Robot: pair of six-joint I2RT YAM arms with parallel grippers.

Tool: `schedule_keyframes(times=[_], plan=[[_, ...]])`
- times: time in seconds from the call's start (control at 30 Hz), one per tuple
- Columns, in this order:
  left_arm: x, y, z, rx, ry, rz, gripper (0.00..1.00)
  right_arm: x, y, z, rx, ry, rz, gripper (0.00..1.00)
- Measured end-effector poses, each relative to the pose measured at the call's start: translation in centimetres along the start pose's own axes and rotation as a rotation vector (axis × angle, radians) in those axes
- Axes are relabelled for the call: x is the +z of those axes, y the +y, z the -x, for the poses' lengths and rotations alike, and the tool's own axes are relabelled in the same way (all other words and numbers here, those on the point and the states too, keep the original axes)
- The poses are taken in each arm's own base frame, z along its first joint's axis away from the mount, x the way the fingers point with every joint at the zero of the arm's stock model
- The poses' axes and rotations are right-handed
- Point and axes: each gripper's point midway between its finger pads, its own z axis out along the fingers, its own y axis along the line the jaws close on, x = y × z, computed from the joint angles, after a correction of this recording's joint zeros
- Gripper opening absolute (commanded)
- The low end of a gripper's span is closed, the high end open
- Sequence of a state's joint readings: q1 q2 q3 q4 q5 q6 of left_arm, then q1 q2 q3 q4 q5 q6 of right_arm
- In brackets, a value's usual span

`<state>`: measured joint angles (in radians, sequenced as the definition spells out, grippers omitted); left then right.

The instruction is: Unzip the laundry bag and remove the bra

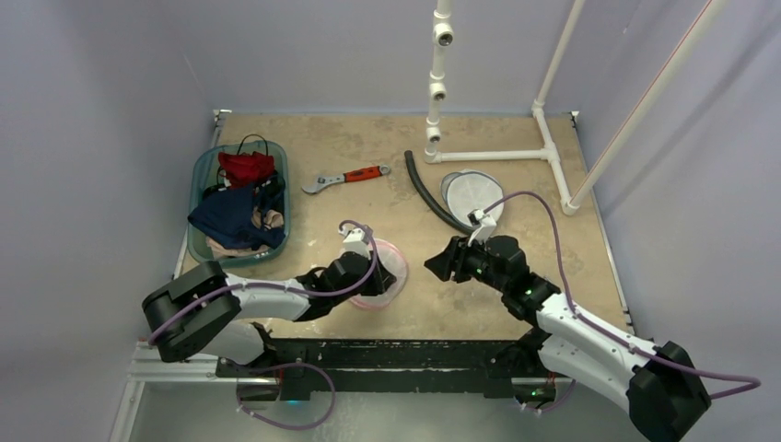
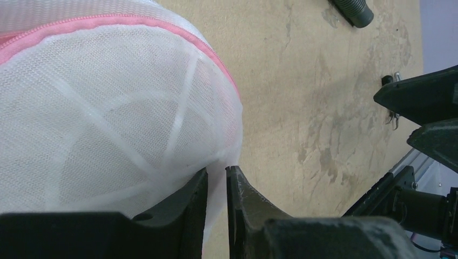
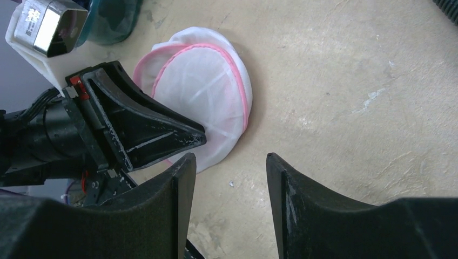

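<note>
- Laundry bag (image 3: 200, 86): round white mesh pouch lying flat on the surface (image 3: 351, 81), in front of and between the two arms.
- Left tool (image 2: 217, 171): on the bag's near edge, jaws almost together but opening, with nothing held in the thin gap. I read that as no pinch on the bag, so not acting as the anchor.
- Right tool (image 3: 229, 162): just off the bag's right side, not touching it. Jaws are about half apart with only bare surface between them, so it holds nothing.
- Key relation: the bag lies to the left of the right tool and slightly ahead of it. The bag's right edge faces that tool with nothing in the way.
- Zipper (image 2: 108, 22): a pink band following the bag's rim, so the pull path is an arc around the edge, not a straight line.
- Slider not visible in any view, so I can't tell where on the rim it sits or how far the zipper is open.
- Bra: not identifiable through the mesh, presumably inside the bag.
- Judgement: with the left tool not clamping the bag, both tools are free and the right tool is the one to take the slider. It needs to close on the pink rim, not on loose mesh.
</note>
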<state>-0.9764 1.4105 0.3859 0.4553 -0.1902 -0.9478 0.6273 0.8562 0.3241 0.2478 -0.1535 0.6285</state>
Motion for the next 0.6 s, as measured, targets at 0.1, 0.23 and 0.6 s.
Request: schedule_keyframes(times=[0.1,0.23,0.6], plan=[[-0.7,-0.4,0.5,0.012,-0.007,-0.011,0.34,-0.2,0.2,0.1,-0.003,-0.007,0.011,0.66],[-3.3,-1.7,2.9,0.039,-0.058,-0.033,0.52,-0.4,0.9,0.4,-0.008,-0.018,0.041,0.69],[-10.0,1.4,11.0,0.049,-0.357,0.186,0.6,1.8,1.0,-1.4,0.023,0.065,0.09,0.67]])
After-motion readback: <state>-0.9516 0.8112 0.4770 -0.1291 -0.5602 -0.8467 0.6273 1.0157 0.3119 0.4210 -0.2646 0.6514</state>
